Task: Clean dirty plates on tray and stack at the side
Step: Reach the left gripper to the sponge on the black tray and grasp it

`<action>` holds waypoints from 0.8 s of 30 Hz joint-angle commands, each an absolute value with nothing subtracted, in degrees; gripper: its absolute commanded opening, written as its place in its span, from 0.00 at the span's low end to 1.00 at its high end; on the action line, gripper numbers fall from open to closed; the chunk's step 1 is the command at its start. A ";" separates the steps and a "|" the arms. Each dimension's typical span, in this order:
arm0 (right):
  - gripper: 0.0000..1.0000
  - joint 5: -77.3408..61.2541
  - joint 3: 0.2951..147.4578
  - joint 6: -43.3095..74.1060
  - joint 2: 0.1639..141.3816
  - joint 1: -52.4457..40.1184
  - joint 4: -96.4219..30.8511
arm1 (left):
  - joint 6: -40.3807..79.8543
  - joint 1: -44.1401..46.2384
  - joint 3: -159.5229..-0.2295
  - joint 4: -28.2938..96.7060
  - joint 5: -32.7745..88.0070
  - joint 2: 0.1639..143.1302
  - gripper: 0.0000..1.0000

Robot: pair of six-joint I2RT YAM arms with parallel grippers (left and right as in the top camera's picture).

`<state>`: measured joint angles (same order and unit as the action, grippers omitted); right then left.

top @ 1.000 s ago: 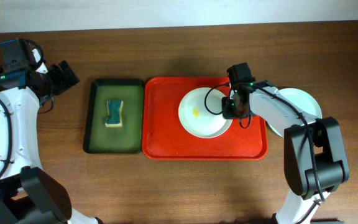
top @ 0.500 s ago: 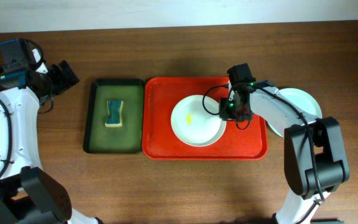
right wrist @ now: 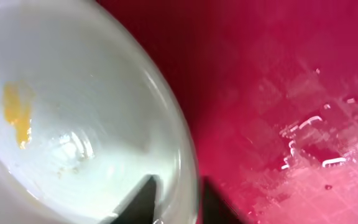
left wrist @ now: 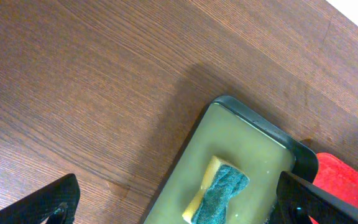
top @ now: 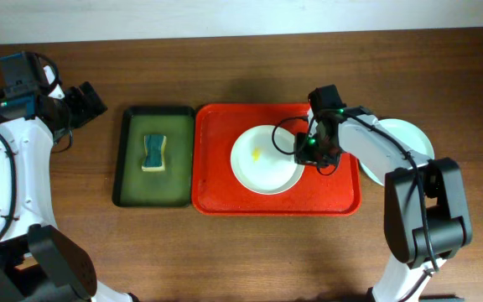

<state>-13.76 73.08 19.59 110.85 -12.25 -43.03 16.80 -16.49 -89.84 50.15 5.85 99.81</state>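
1. As you look down from overhead, you count two plates: one smeared plate (top: 262, 168) lying in the single red tray (top: 216, 180), and a second plate (top: 409, 134) on the table (top: 225, 252) to its right.
2. One green tray (top: 128, 180) holds one sponge (top: 153, 152).
3. Your right gripper (top: 306, 149) angles down at the smeared plate's right rim, with its fingers (right wrist: 143, 198) on either side of it. You cannot tell if they pinch.
4. Your left gripper (top: 97, 105) hovers left of the green tray, jaws spread wide.
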 commanded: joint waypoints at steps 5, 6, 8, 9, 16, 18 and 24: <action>0.12 -11.79 74.06 16.71 110.96 -11.49 -42.65 | 17.32 -16.78 -90.15 50.22 6.39 99.72 0.99; 0.12 -11.77 74.06 16.71 110.96 -11.49 -42.68 | 17.32 -16.80 -90.15 50.22 6.37 99.72 0.99; 0.11 -8.97 74.06 16.73 110.96 -11.55 -42.15 | 17.32 -16.78 -90.15 50.22 6.39 99.72 0.99; 0.11 -8.99 74.06 16.73 110.96 -11.57 -42.00 | 17.32 -16.80 -90.15 50.22 6.37 99.72 0.99; 0.05 -8.97 74.04 16.71 110.96 -11.60 -42.02 | 17.32 -16.78 -90.15 50.22 6.37 99.72 0.99; 0.05 -8.99 74.04 16.71 110.96 -11.60 -42.04 | 17.32 -16.78 -90.15 50.22 6.39 99.72 0.99; 0.04 -8.97 74.04 16.69 110.96 -11.60 -42.68 | 17.32 -16.78 -90.15 50.22 6.39 99.72 1.00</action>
<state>-10.35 73.19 16.99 110.85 -12.08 -42.37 16.80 -16.49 -89.84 50.15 5.85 99.81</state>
